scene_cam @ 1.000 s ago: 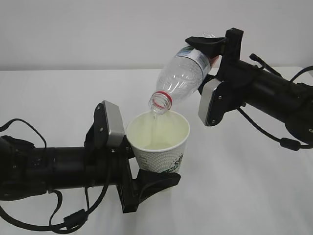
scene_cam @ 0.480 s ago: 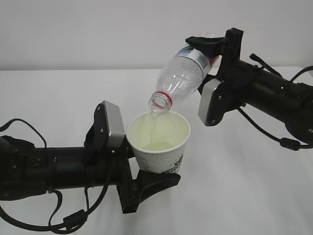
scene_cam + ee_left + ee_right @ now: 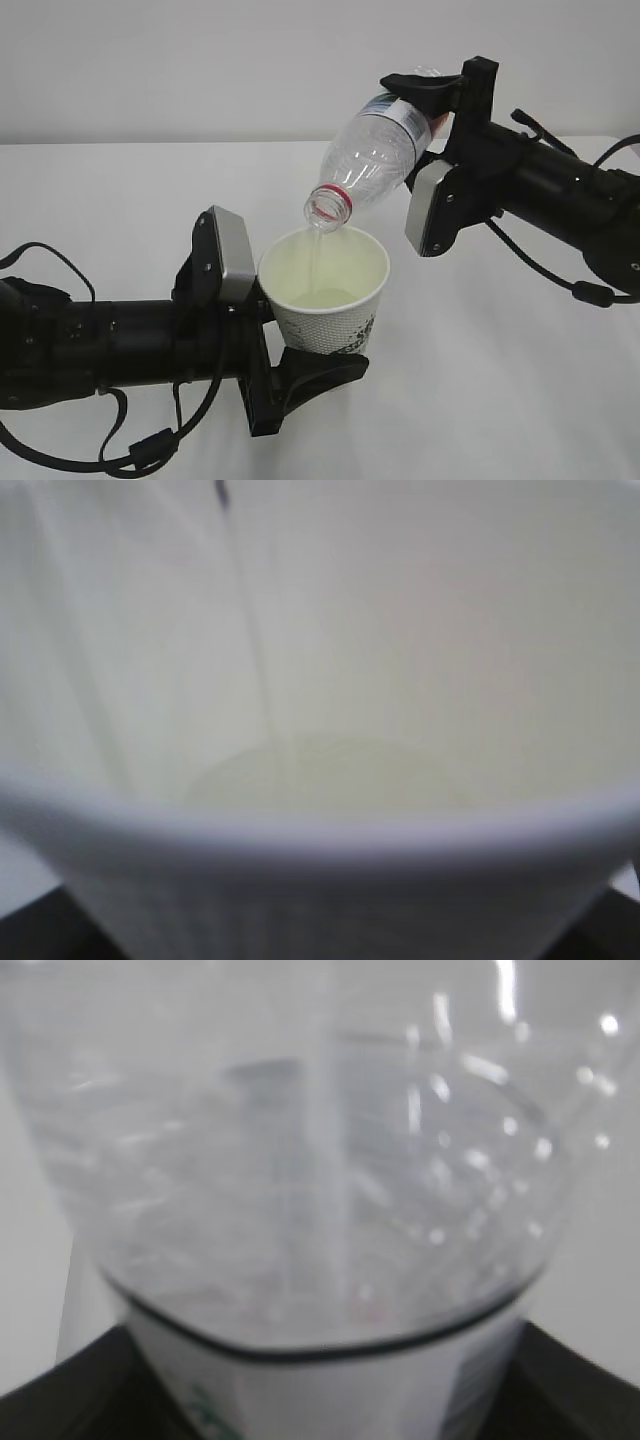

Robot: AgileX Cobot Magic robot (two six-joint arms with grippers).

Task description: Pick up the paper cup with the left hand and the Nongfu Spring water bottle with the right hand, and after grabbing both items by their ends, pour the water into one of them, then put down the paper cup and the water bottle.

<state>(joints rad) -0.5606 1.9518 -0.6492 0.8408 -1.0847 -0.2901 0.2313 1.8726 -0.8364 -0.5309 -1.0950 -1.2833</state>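
Observation:
My left gripper (image 3: pixel 285 335) is shut on the white paper cup (image 3: pixel 330 300) with green print, holding it upright above the table. The cup's cream inside (image 3: pixel 330 660) fills the left wrist view, with a little water (image 3: pixel 330 775) at its bottom. My right gripper (image 3: pixel 425 150) is shut on the clear Nongfu Spring water bottle (image 3: pixel 375 160), tilted neck-down with its red-ringed mouth just over the cup's rim. A thin stream of water (image 3: pixel 318 255) falls from the mouth into the cup. In the right wrist view the bottle's clear body (image 3: pixel 320 1160) and label edge fill the picture.
A white table (image 3: pixel 500 380) lies under both arms, with a pale wall behind. Black cables hang below the left arm (image 3: pixel 100 345) and along the right arm (image 3: pixel 560 200).

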